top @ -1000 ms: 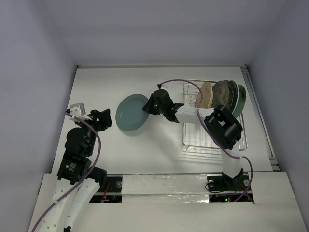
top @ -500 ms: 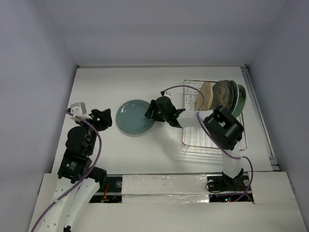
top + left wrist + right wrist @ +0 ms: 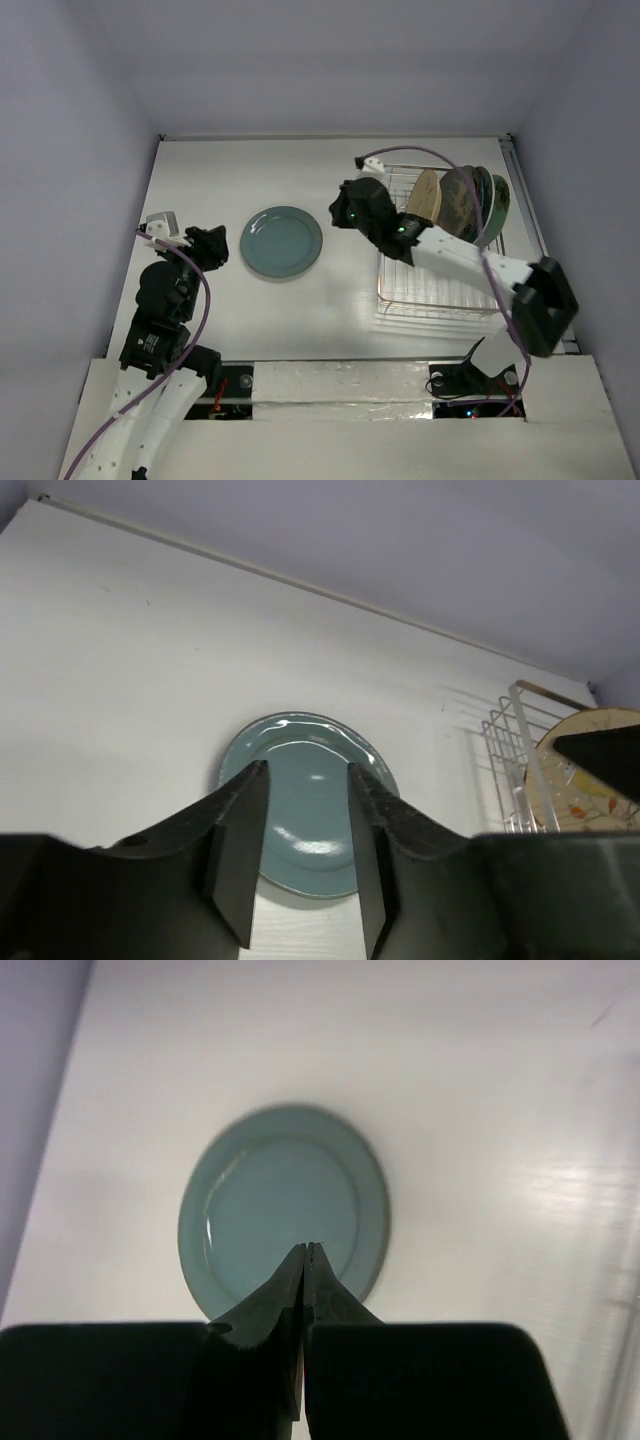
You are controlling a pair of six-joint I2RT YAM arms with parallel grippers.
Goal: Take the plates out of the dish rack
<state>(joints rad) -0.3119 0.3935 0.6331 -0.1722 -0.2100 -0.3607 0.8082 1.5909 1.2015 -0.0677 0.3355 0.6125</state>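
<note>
**While one plate lies unloaded, the rest stand in the rack**

As seen from its own wrist, the right gripper (image 3: 306, 1250) has both fingers pressed together to a single point, with nothing between them. It hangs above the table (image 3: 250, 170), just beside the far-left corner of the dish rack (image 3: 440, 290), and looks out over the teal plate (image 3: 281, 242). That plate lies flat on the table, between the two arms and clear of both.

The left gripper (image 3: 305, 780) shows a moderate gap between its fingers and holds nothing. It points at the teal plate from the far left, well apart from the rack.

The plates not yet unloaded stand on edge at the far end of the rack. The cream floral plate (image 3: 425, 197) is nearest, then the grey-olive patterned plate (image 3: 460, 200), with at least two more rims behind. The row runs left to right, rims uppermost, faces leaning left. They lie to the right of the right gripper's fingers, which point the other way. In my judgement the right arm is much the nearer, and it must open and turn toward the cream plate's rim.

The teal plate is glossy, with a raised rim. The rack is thin silver wire and the table is matt white.
</note>
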